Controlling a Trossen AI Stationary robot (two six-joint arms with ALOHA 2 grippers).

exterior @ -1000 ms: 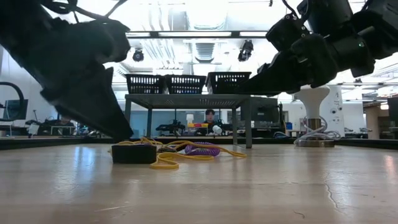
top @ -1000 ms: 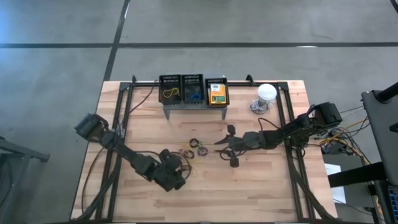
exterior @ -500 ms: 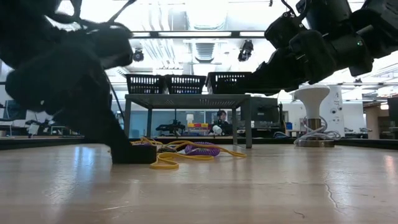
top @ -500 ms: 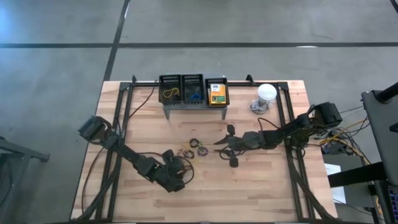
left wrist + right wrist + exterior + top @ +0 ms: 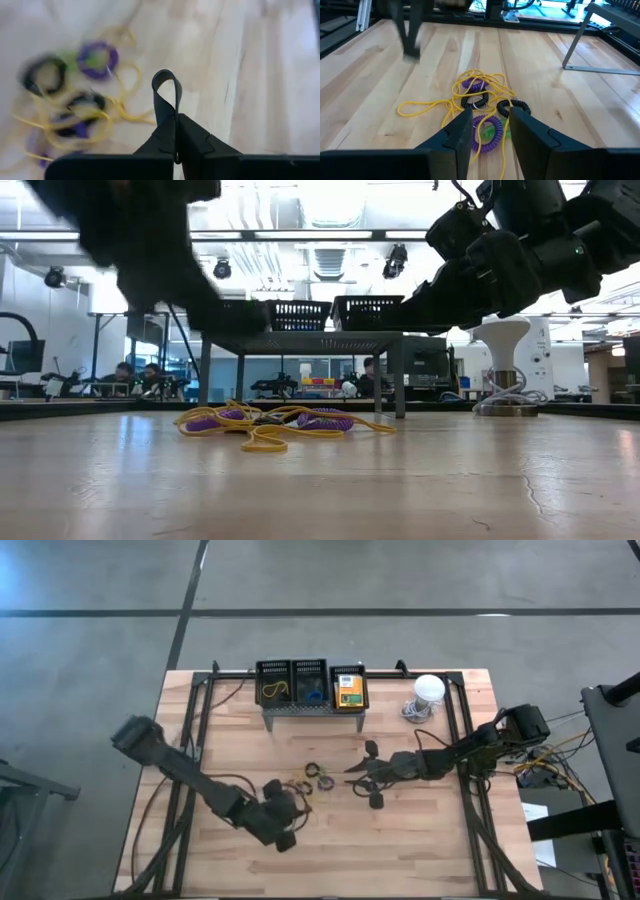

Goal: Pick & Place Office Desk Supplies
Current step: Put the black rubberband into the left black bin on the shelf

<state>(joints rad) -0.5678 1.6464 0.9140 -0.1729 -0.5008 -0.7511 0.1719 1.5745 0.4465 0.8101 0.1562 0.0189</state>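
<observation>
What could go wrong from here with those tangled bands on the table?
1. The left hand is shut on just the end of a thin dark loop, so it may slip out.
2. The yellow, purple and black bands in the pile are intertwined; if the open right hand above them grabs one, others may drag along.

The high view looks straight down on the whole wooden counter (image 5: 420,830) from well above. The low view sits at counter height, facing level across into the room behind. Each wrist view looks forward past its own fingers, close over the boards. All four views share the tangle of rubber bands (image 5: 308,780) at mid-counter (image 5: 270,423) (image 5: 82,107) (image 5: 481,102).
</observation>
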